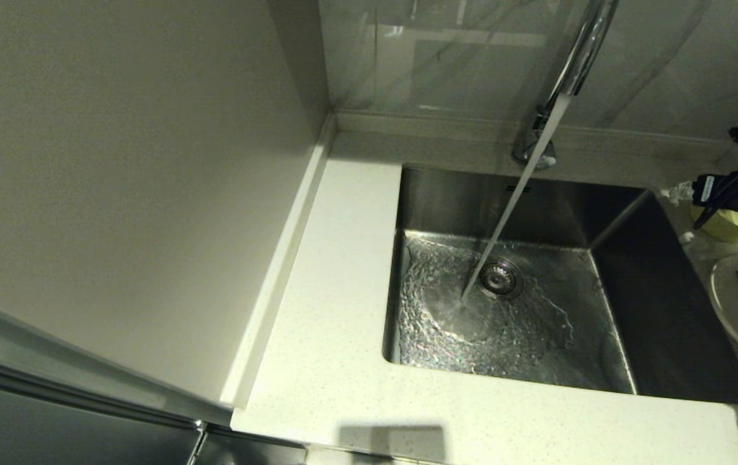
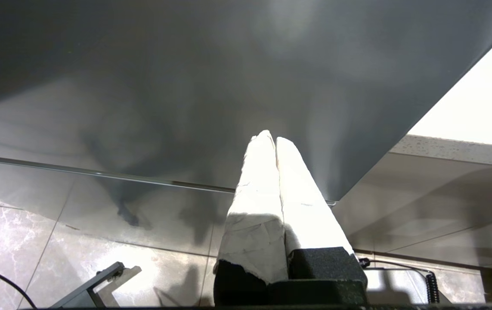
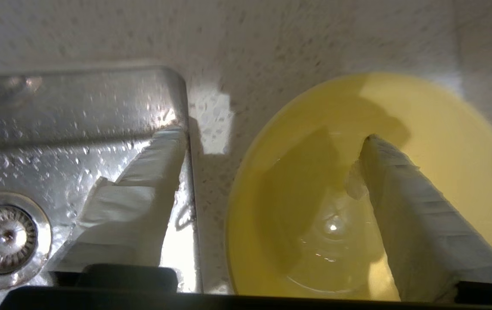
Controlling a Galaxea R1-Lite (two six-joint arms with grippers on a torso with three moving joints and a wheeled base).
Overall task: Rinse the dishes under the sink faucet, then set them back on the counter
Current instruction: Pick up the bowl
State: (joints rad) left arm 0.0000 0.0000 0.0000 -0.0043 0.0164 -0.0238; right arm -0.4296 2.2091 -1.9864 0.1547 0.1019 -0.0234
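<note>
Faucet running into sink; white speckled counter.

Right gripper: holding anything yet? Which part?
Nothing held. The right gripper is open, straddling the yellow bowl rim: one finger inside, one outside.

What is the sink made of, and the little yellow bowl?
The sink looks like brushed stainless steel: grey, shiny, reflecting the running water. The bowl is smooth and glossy pale yellow, maybe plastic or glazed ceramic; its look alone cannot settle which.

head view looks down on the sink (shared with right wrist).
</note>
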